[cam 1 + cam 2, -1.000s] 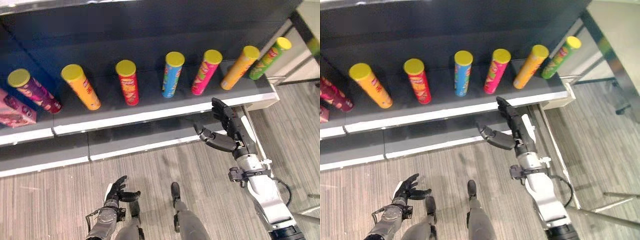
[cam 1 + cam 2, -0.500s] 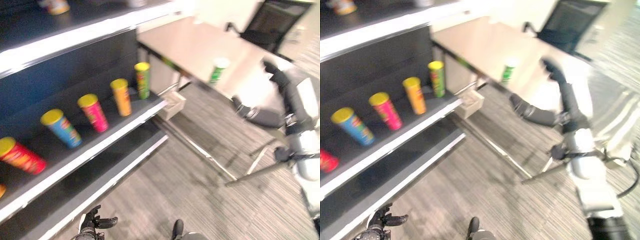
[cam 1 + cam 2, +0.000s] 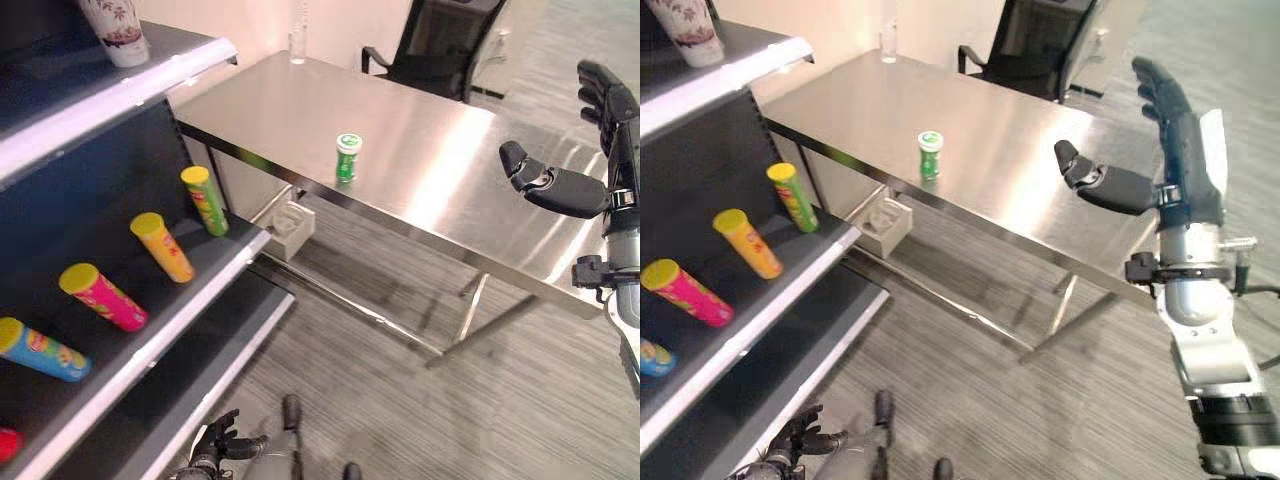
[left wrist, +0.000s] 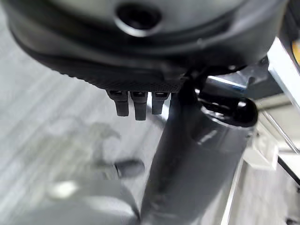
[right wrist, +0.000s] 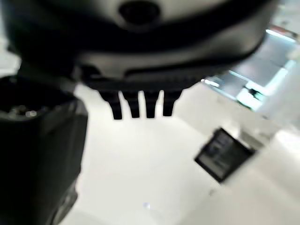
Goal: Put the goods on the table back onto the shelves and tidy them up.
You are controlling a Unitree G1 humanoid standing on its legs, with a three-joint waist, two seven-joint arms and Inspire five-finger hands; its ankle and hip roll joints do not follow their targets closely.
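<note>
The right hand (image 3: 1175, 140) is raised above the steel table (image 3: 430, 200), fingers straight and spread, thumb out, holding nothing; the left hand (image 3: 222, 448) hangs low near the floor, fingers loose and empty; a green can (image 3: 347, 157) stands upright on the table near its front edge, well apart from both hands; tall tubes (image 3: 160, 246) stand in a row on the dark shelf (image 3: 190, 300) to the left.

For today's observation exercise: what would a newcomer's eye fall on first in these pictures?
Probably the small green can standing upright by itself near the steel table's front edge. Next, the row of yellow-lidded tubes on the dark shelf to the left, and the right hand raised open above the table.
</note>
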